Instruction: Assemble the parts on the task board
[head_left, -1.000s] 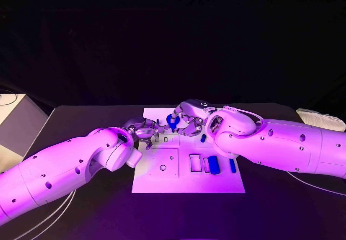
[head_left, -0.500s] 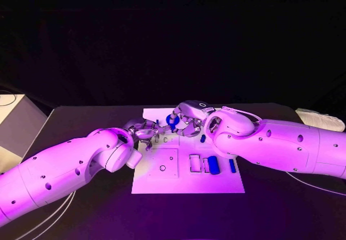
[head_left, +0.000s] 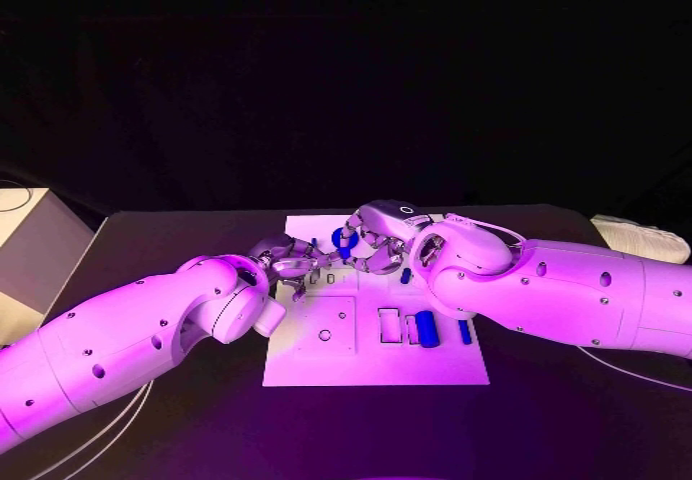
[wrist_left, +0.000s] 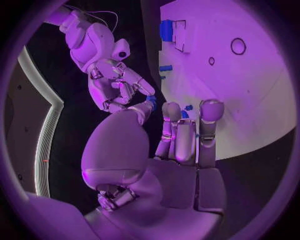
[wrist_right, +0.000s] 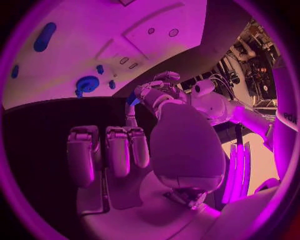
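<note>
The white task board (head_left: 375, 362) lies mid-table. Above its far left part my left hand (head_left: 289, 262) and right hand (head_left: 378, 240) meet fingertip to fingertip. A small blue part (wrist_right: 133, 99) sits pinched between them, also seen in the left wrist view (wrist_left: 152, 100) between my left thumb and the right hand (wrist_left: 119, 82). My right hand's (wrist_right: 125, 155) other fingers are curled in over the palm. A blue gear (wrist_right: 87, 84) lies on the board just beyond the hands (head_left: 342, 238). A blue cylinder (head_left: 427, 329) and a thin blue pin (head_left: 464, 331) lie on the board's right side.
The board has a square plate with a hole (head_left: 327, 336) and rectangular slots (head_left: 391, 326) on its near half. A small blue piece (head_left: 408, 277) lies under my right forearm. A pale box (head_left: 29, 245) stands at the table's left, a pale object (head_left: 642, 240) at its right.
</note>
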